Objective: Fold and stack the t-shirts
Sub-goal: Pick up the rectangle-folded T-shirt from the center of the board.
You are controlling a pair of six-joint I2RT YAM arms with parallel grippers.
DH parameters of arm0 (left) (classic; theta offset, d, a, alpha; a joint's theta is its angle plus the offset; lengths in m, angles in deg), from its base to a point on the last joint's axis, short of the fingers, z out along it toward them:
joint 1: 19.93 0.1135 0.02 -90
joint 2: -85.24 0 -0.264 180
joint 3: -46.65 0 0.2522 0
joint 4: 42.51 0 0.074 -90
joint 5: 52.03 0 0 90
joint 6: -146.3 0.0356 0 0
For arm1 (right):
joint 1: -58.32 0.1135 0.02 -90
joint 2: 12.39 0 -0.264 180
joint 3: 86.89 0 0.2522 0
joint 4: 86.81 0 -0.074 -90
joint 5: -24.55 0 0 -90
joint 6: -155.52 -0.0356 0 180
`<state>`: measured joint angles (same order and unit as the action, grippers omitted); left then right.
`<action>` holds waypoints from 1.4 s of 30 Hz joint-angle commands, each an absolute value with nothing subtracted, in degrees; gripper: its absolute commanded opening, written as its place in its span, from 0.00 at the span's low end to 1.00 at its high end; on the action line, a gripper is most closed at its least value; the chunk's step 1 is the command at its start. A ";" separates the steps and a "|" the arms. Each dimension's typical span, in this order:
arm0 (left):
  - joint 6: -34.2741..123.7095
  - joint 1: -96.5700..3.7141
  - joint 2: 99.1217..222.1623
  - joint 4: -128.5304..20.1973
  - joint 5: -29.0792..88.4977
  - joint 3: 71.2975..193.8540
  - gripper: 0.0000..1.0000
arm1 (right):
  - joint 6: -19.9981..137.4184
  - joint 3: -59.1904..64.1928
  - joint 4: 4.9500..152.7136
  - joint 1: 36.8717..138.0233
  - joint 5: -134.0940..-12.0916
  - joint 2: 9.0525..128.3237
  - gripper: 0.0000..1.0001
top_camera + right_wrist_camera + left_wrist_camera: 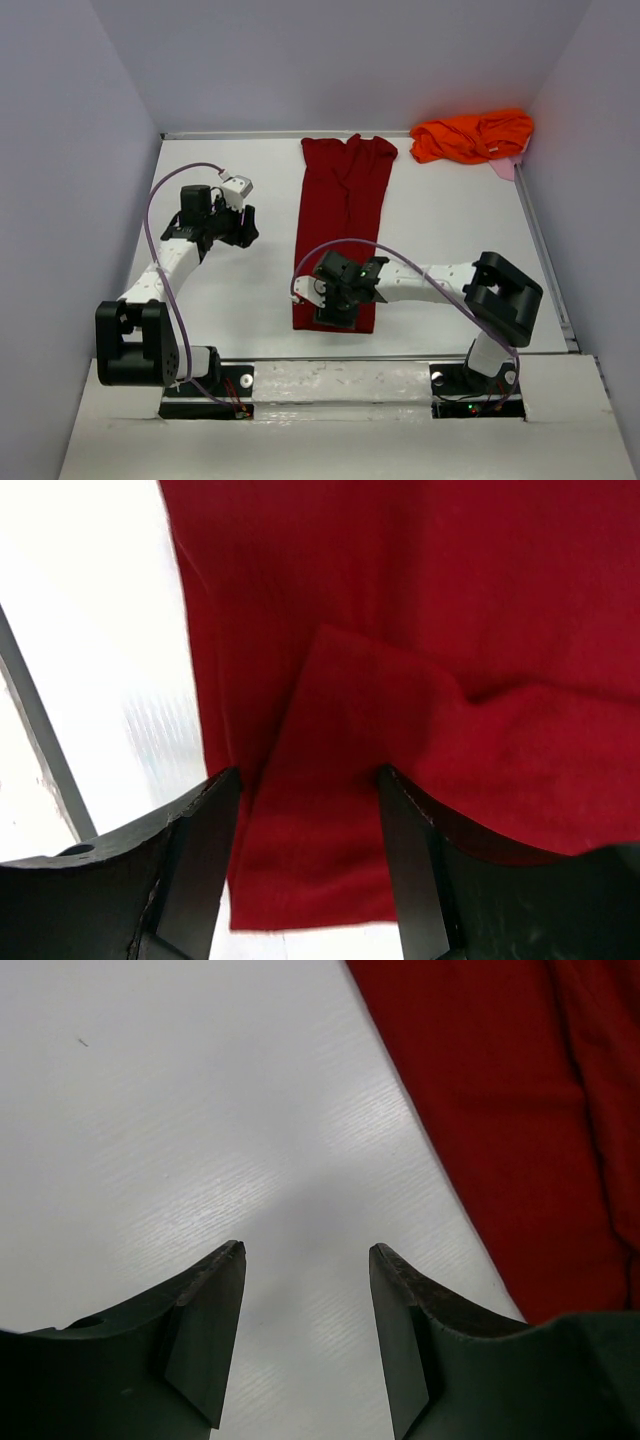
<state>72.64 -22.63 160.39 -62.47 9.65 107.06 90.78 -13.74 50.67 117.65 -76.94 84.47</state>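
Left fingers [205, 1345] spread over bare tabletop [200, 1110]; red shirt [341, 200] lies just to their right, untouched. Right fingers [200, 870] spread above its near hem, a fold ridge between them. Advised: pinch all layers squarely before lifting. Orange shirt [470, 137] lies crumpled in the far right corner.

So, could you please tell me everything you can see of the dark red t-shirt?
The dark red t-shirt is soft plain cloth, folded lengthwise into a long narrow strip, lying flat on the table. Its near end shows a turned-over corner between the fingers of the open right gripper; contact is unclear.
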 commanded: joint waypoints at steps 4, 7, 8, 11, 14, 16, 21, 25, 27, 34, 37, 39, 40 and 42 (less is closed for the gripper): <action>73.00 -21.69 159.77 -62.60 9.49 109.19 0.63 | 89.34 -10.11 54.56 121.07 -72.92 86.31 0.64; 73.00 -21.51 159.68 -62.77 9.23 109.19 0.63 | 88.73 -10.73 54.73 121.60 -74.24 86.22 0.64; 73.08 -21.42 159.85 -62.69 9.06 109.19 0.63 | 88.38 -10.90 54.82 121.60 -74.24 86.31 0.64; 73.08 -21.42 160.12 -62.86 8.79 109.19 0.63 | 88.29 -10.91 54.82 122.13 -74.24 86.31 0.64; 73.00 -21.34 160.56 -63.12 8.53 109.54 0.63 | 87.76 -10.12 54.29 122.66 -74.33 86.40 0.64; 73.08 -21.33 160.56 -63.21 8.53 109.62 0.63 | 87.67 -9.68 53.51 123.97 -74.07 86.40 0.64; 73.17 -21.16 160.91 -63.13 8.44 109.45 0.63 | 87.15 -9.85 52.53 125.21 -73.36 85.43 0.64; 73.17 -20.98 161.17 -63.21 8.09 109.62 0.63 | 87.15 -10.99 52.88 125.21 -73.27 85.08 0.64; 73.09 -20.98 161.26 -63.30 7.65 109.71 0.63 | 87.76 -12.31 53.67 125.21 -72.66 85.34 0.64; 72.91 -20.81 160.82 -63.92 6.07 109.89 0.63 | 88.38 -13.81 56.31 125.21 -71.87 88.50 0.60; 72.91 -20.72 160.56 -64.09 5.98 109.98 0.63 | 87.94 -13.89 56.57 125.21 -72.22 89.38 0.57; 72.91 -20.72 160.65 -64.27 5.54 110.15 0.63 | 87.59 -13.98 56.66 125.21 -73.18 90.00 0.55; 72.91 -20.72 160.65 -64.27 5.45 110.07 0.63 | 87.59 -13.98 56.66 125.21 -73.27 90.26 0.53; 73.00 -20.63 160.82 -64.27 5.36 109.98 0.63 | 87.93 -14.07 56.66 125.21 -73.10 90.61 0.49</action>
<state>72.68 -20.94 161.64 -63.95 7.27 107.80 87.85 -13.15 55.33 125.04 -72.04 87.55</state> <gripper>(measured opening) 0.630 0.508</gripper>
